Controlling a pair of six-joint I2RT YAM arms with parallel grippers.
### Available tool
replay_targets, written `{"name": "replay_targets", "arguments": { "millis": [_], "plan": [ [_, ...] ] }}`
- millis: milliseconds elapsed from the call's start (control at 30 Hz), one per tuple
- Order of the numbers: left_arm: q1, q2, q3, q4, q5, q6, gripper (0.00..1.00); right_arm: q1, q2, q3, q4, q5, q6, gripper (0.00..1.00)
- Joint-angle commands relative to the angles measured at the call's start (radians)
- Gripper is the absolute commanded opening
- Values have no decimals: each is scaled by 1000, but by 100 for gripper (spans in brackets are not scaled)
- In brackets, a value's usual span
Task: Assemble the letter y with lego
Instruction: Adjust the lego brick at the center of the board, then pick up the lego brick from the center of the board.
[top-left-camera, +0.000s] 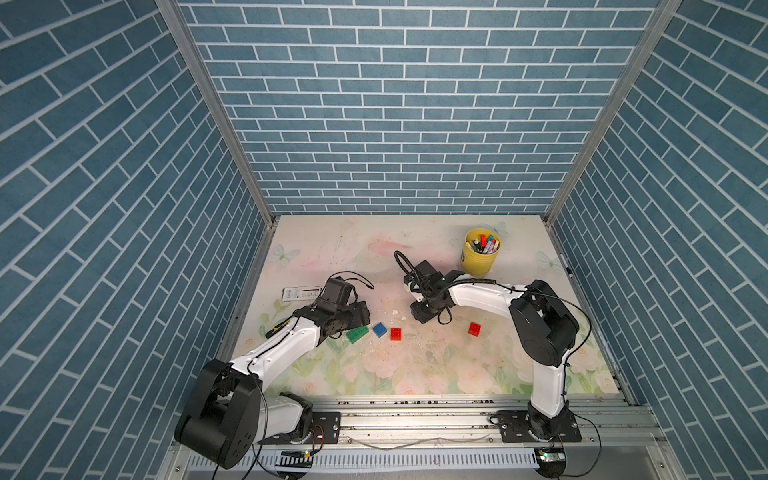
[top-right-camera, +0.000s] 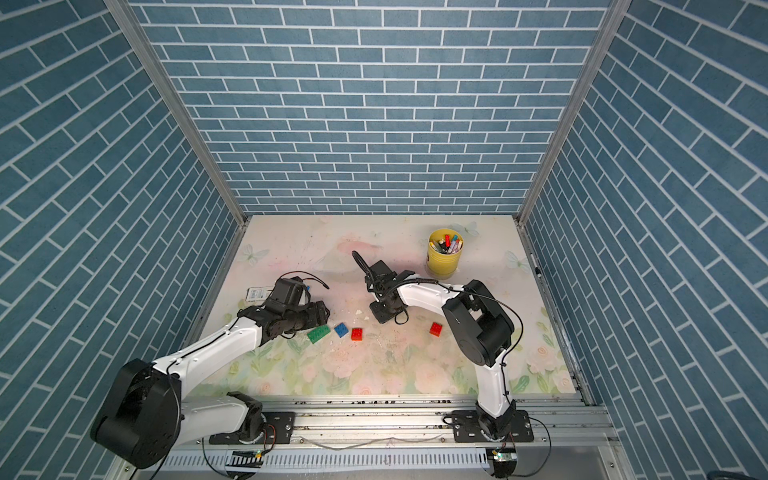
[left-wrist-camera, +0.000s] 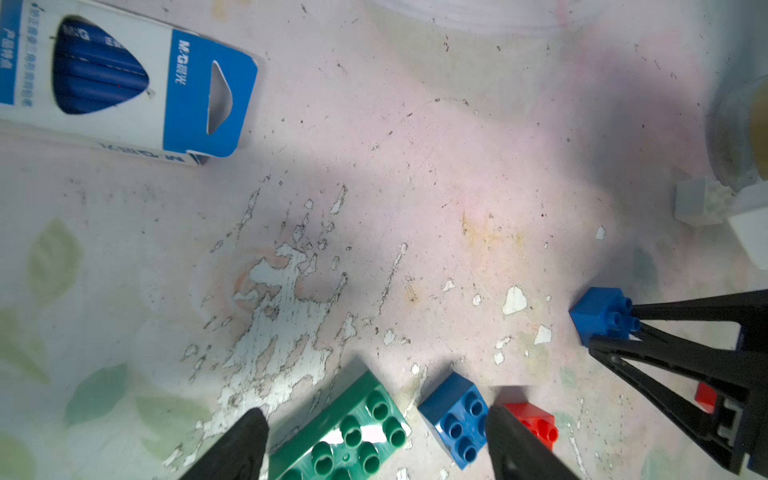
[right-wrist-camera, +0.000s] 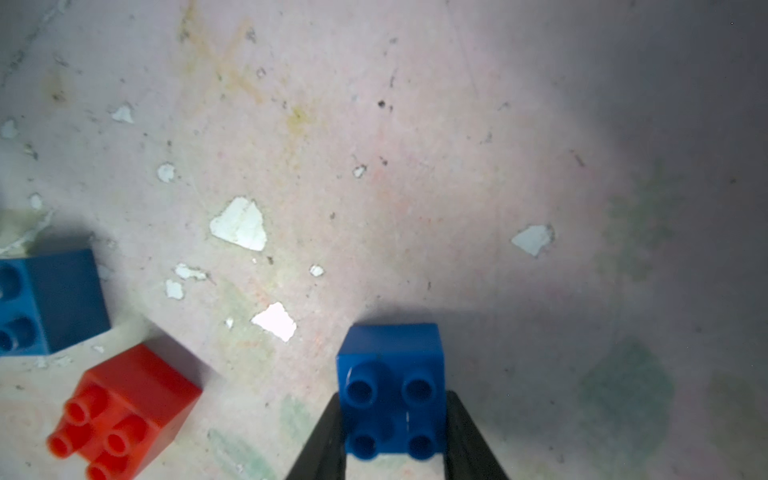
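The right gripper (right-wrist-camera: 392, 401) pinches a small blue square studded plastic brick (right-wrist-camera: 390, 374) at mid-table; the long green studded plastic brick (top-left-camera: 357, 333) lies to its left, long axis slanting left-near to right-far, just beside the spread left gripper (left-wrist-camera: 374, 415) — the nearer arm.

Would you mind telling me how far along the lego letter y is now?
Done: nothing joined; the long green studded brick, one blue square brick, two red square bricks and a white square brick lie apart on the floral table. In hand: the right gripper grips a second blue square brick; the left gripper is open above the green one. Left: every joint of the y.
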Motion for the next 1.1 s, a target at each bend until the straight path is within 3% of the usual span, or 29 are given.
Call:
{"name": "replay_targets", "arguments": {
  "millis": [0,200,333,467,767,1067],
  "plan": [
    [-4,6,14,-18,-12,-5,85,3,-26,-31,-37,71,24,34],
    [-6,18,-4,6,-6,-14,85,4,-67,-46,-59,80,98,36],
    [-8,34,-13,27,5,-24,85,3,-91,-45,-57,87,136,56],
    [-14,34,-8,25,10,-23,85,-2,-130,-37,-71,152,152,65],
    [-78,6,16,10,-2,-30,85,-170,-149,34,-153,193,269,63],
    [-151,43,30,26,-28,-48,85,-244,-11,151,-161,208,281,66]
  ]
}}
